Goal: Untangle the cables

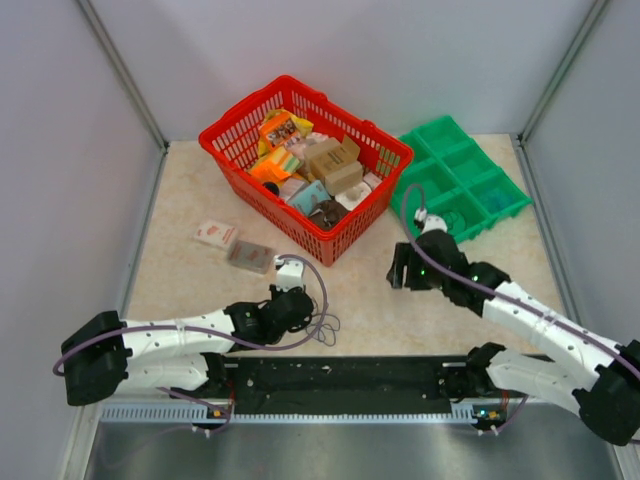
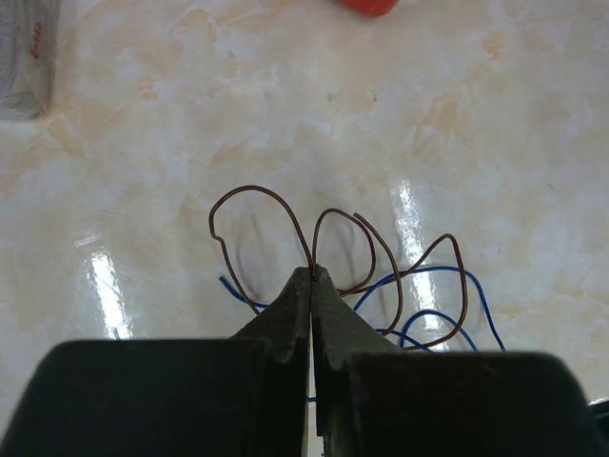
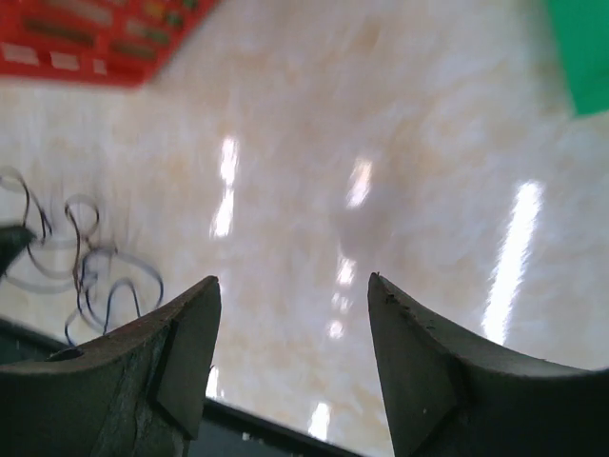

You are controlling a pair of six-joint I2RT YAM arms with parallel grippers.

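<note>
Bright overhead light; white glare streaks the glossy table point(image 2: 476, 114), and the right wrist view is blurred.

**Surface colours and patterns**

- Table point(image 1: 380, 300): cream, with a pale beige marbled pattern and white glare streaks.
- Walls point(image 1: 350, 50): plain light grey.
- Basket point(image 1: 335, 243): bright red with an open lattice pattern. Its contents are orange, cardboard brown, teal and white.
- Tray point(image 1: 452, 150): solid green.
- Cables point(image 2: 252, 188): one strand is dark reddish-brown and another is blue. From above they read as dark grey.
- Packets: one point(image 1: 215, 233) is white with a red mark. The other point(image 1: 250, 256) is grey-brown.
- Arms point(image 1: 170, 345): white shells with black joints.
- Cords point(image 1: 324, 295): lilac-grey.
- Left gripper point(image 2: 312, 274): matt black.
- Right gripper point(image 3: 293, 284): dark grey-black.
</note>
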